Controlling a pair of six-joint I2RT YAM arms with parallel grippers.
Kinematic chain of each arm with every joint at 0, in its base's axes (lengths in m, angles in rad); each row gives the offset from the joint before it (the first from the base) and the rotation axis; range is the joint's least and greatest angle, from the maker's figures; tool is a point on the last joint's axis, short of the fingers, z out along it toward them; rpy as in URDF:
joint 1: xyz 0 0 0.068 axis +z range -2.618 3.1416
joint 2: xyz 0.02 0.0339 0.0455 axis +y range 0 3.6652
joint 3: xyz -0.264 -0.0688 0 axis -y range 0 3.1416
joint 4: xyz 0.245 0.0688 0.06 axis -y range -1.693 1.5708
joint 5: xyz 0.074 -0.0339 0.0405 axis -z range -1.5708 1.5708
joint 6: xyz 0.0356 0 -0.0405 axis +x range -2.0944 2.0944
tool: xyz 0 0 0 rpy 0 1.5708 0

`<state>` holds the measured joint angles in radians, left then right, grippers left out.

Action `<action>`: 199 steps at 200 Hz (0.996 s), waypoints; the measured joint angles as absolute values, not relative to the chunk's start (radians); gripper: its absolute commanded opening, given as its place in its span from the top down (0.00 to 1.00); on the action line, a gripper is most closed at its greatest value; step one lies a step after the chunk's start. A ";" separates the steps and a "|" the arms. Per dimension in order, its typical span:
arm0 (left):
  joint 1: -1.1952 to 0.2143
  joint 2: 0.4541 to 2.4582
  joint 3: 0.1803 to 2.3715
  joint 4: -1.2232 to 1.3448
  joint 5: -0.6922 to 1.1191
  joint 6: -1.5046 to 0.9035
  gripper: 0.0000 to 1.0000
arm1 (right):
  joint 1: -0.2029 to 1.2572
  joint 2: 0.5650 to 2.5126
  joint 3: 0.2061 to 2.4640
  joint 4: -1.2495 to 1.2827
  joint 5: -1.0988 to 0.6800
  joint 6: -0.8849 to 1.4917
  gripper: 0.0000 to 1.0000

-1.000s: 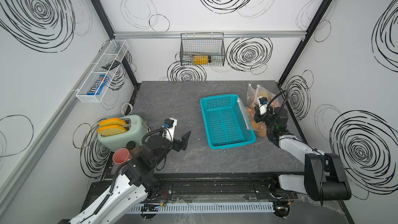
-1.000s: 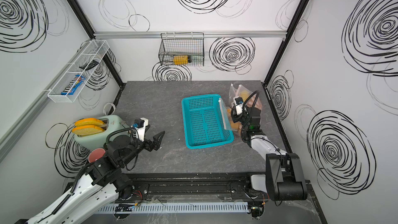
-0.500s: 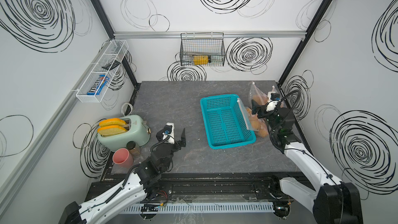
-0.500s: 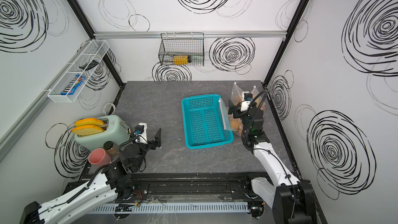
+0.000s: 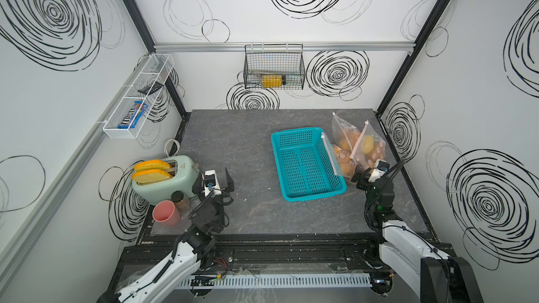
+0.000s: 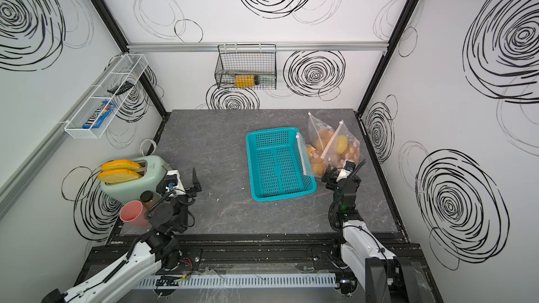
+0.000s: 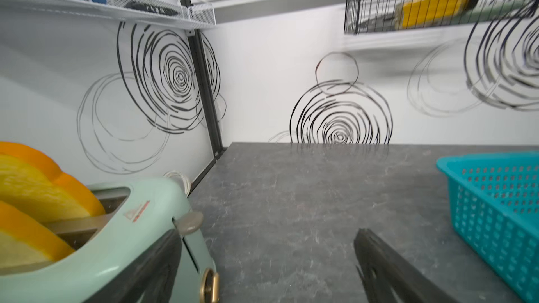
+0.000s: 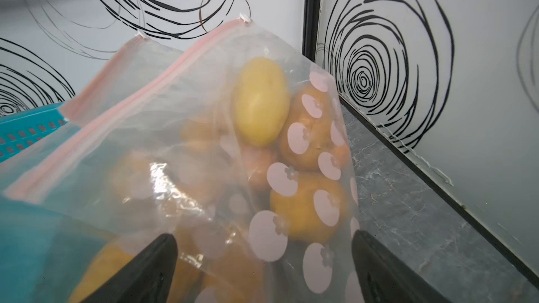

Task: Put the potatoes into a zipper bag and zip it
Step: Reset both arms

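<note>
Bagging done: potatoes (image 8: 261, 100) inside zipper bag (image 8: 163, 141) just ahead of right claw (image 8: 264, 236), spread, holding nothing; left claw (image 7: 268, 234) spread, idle; zip (image 8: 175, 71) looks closed; next: check seal, retreat

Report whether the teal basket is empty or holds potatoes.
Empty. The teal basket shows a bare perforated floor in both top views; the potatoes sit in clear zipper bags beside it.

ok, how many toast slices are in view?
2. Both stand in the mint-green toaster at the table's left edge: the rear slice in the back slot, the front slice in the near slot. None seen elsewhere.
</note>
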<state>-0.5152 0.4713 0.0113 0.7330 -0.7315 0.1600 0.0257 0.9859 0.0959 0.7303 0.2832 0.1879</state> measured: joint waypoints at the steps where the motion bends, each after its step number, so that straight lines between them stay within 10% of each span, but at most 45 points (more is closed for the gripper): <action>1: -0.510 0.473 0.011 0.737 -0.727 0.159 0.04 | 0.025 0.992 0.096 0.736 0.283 0.188 0.03; 100: -0.097 1.501 0.036 1.394 -0.237 0.033 0.04 | -0.014 1.442 0.304 0.960 0.186 0.137 0.03; 199: -0.057 1.491 0.169 1.354 -0.174 -0.013 0.04 | -0.010 1.492 0.250 1.075 0.056 0.067 0.03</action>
